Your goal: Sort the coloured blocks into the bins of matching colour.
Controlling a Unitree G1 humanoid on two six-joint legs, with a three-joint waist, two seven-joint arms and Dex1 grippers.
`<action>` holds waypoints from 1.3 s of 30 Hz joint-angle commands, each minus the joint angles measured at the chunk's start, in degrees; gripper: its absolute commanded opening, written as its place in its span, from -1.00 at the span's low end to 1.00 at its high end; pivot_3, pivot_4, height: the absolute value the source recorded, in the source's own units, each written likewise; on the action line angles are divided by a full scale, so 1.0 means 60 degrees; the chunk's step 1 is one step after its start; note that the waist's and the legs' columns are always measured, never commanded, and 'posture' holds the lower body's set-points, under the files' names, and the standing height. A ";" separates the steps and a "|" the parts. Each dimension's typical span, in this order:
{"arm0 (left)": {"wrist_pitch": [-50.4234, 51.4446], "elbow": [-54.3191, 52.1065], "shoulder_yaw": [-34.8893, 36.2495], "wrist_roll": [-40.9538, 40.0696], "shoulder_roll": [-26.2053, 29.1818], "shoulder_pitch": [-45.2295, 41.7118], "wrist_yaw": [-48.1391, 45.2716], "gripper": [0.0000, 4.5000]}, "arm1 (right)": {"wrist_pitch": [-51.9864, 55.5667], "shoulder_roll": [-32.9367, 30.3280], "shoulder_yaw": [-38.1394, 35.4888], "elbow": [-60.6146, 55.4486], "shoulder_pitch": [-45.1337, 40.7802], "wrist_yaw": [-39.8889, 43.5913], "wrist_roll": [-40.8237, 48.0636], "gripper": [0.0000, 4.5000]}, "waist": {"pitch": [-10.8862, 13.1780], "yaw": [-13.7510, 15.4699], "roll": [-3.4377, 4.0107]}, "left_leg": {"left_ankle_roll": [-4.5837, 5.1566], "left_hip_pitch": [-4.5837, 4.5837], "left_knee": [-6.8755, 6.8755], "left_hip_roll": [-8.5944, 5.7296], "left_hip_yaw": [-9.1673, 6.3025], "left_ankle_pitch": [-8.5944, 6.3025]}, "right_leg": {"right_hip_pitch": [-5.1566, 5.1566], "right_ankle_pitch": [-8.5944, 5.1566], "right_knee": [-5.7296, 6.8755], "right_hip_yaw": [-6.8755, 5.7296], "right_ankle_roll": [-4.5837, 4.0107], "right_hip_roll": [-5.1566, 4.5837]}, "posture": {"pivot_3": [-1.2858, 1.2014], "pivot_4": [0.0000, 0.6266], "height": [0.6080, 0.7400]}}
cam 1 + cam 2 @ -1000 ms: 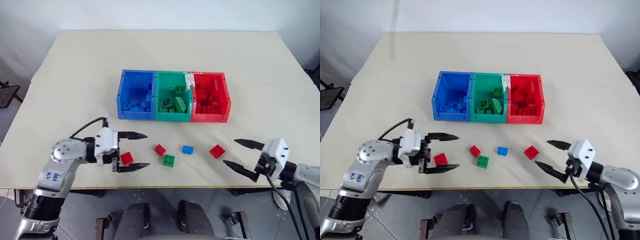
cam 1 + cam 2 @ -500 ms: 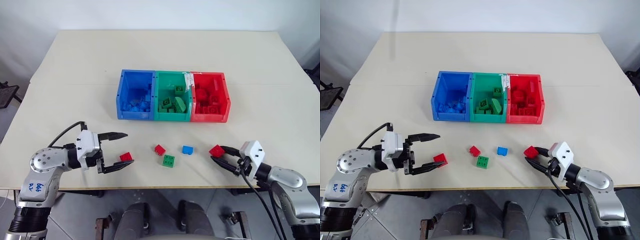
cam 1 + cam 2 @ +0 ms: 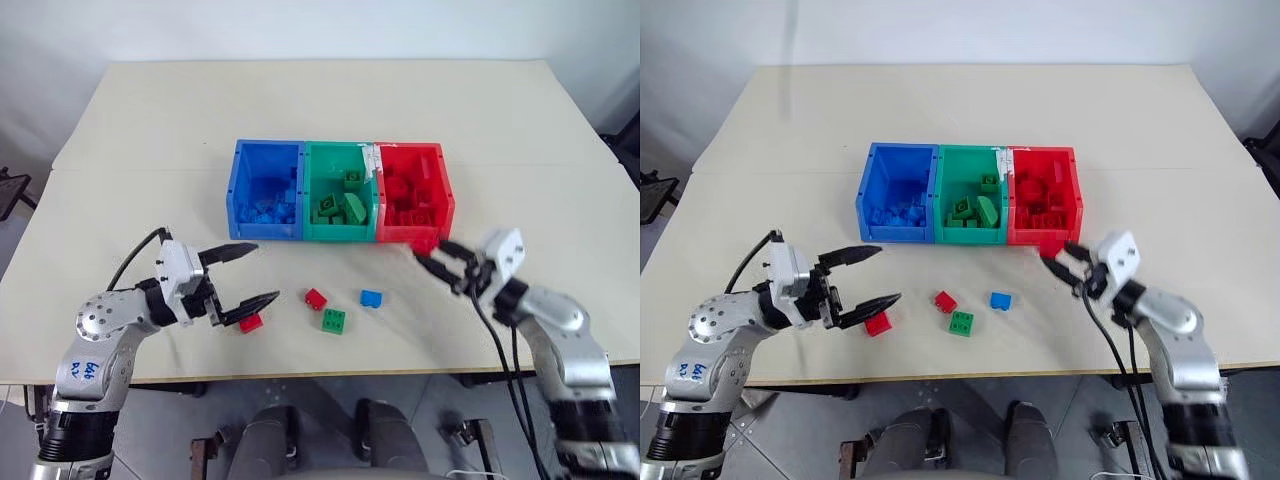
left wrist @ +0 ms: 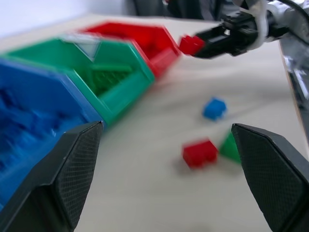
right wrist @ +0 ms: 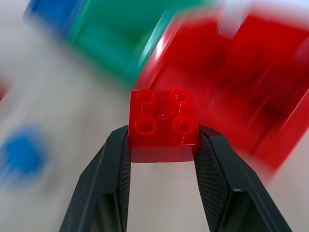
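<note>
A red block (image 5: 163, 124), lifted off the worktop (image 3: 300, 120) since the earlier frame, is pinched in the right claw (image 3: 437, 260), with the red bin (image 3: 414, 205) just ahead; the left claw (image 3: 245, 272) gapes empty.

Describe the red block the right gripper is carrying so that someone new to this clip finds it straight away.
Start at the row of three joined bins mid-table and go to the red bin at its right end. Just in front of that bin's near wall, the right gripper is shut on a red block, studs up. Unlike the red blocks lying on the table, it is lifted clear.
</note>
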 commanded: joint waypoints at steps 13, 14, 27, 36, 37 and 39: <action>0.0281 -0.0857 0.0649 -0.0168 0.0237 0.0621 0.0567 1.00 | -0.0248 0.0077 0.0086 0.2377 -0.2864 -0.0179 -0.0650 0.99 | 0.0000 -0.0027 0.0000 | 0.0004 -0.0056 -0.0007 0.0004 0.0001 -0.0004 | -0.0037 0.0001 -0.0010 -0.0071 0.0002 0.0003 | 0.03 -0.52 1.00; 0.0254 -0.0809 0.0657 -0.0153 0.0278 0.0614 0.0513 1.00 | -0.0278 -0.0062 -0.0009 0.2102 -0.2602 0.0086 -0.0501 0.99 | 0.0000 -0.0011 0.0000 | 0.0004 -0.0057 -0.0006 0.0004 0.0000 -0.0004 | -0.0036 0.0001 -0.0011 -0.0075 0.0003 0.0002 | 0.03 -0.52 1.00; -0.0602 0.0588 -0.1341 0.0512 0.0634 -0.0617 -0.1822 1.00 | -0.1520 -0.2154 -0.3079 -0.1173 0.3811 0.4243 0.1947 0.99 | -0.0001 0.0182 0.0001 | 0.0018 -0.0040 0.0000 0.0012 0.0013 -0.0011 | 0.0006 0.0003 -0.0056 -0.0123 0.0007 -0.0002 | 0.03 -0.52 1.00; -0.1593 0.2117 -0.1667 0.0956 0.0390 -0.1639 -0.2383 1.00 | -0.2765 -0.2899 -0.3541 0.0098 0.4625 0.5566 0.1500 0.99 | 0.0000 0.0065 -0.0001 | 0.0023 0.0014 0.0001 0.0020 0.0058 -0.0004 | 0.0021 0.0017 -0.0074 -0.0085 -0.0018 -0.0003 | 0.03 -0.52 1.00; -0.1683 0.2180 -0.1612 0.0962 0.0416 -0.1594 -0.2410 1.00 | -0.2729 -0.2887 -0.3262 0.0071 0.4421 0.5580 0.1457 0.99 | 0.0000 0.0056 -0.0001 | 0.0020 0.0022 0.0000 0.0023 0.0063 -0.0005 | 0.0020 0.0017 -0.0069 -0.0076 -0.0018 -0.0003 | 0.03 -0.52 1.00; -0.1859 0.2254 -0.1431 0.0986 0.0479 -0.1435 -0.2360 1.00 | -0.2340 -0.2800 -0.2481 -0.0094 0.3853 0.5452 0.1282 0.99 | 0.0000 0.0027 -0.0001 | 0.0014 0.0044 -0.0002 0.0034 0.0078 -0.0008 | 0.0021 0.0019 -0.0061 -0.0061 -0.0024 0.0000 | 0.03 -0.52 1.00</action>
